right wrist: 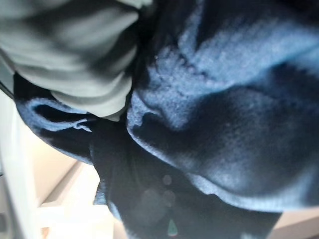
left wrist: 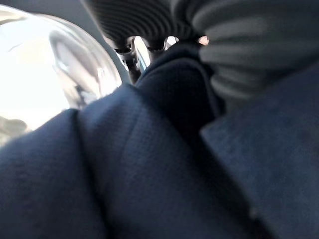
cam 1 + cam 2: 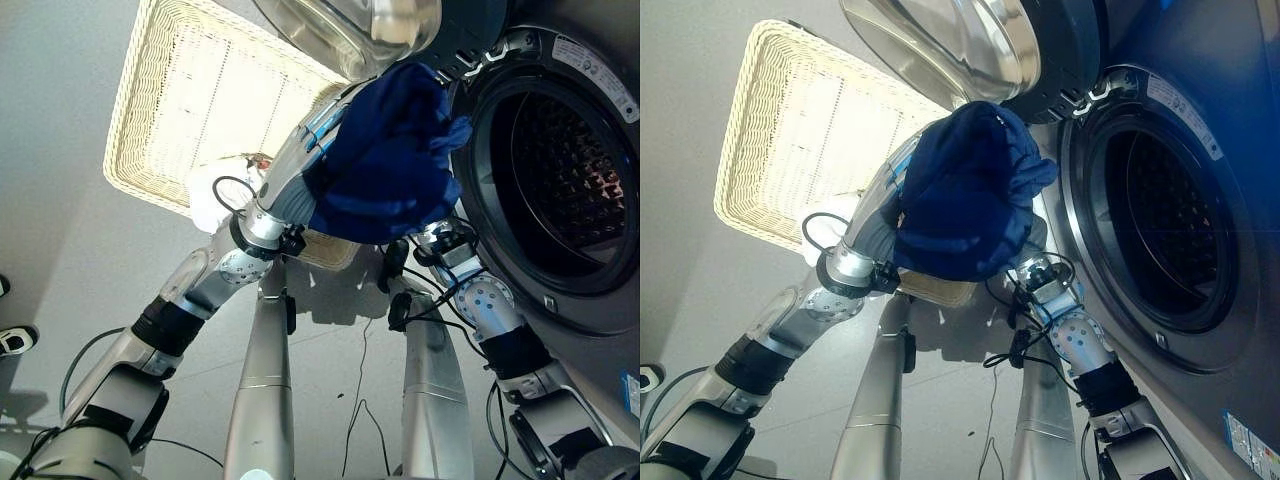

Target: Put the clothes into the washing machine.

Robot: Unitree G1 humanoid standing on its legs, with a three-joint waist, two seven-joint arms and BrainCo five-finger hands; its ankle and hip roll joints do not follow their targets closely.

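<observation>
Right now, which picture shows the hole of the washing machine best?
The left eye view: the drum opening faces the camera, holes visible inside. The right eye view shows it narrower, from the side. The wrist views show blue cloth instead.

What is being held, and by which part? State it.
A blue garment, bunched up between both arms by the washer's open drum. Cloth hides the hands, so the exact hold cannot be told.

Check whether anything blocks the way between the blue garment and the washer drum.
Nothing visible blocks it. The blue garment is held up beside the drum opening, which is open and dark inside. The door is swung open above the garment, clear of the opening. The basket lies behind, on the far side.
</observation>
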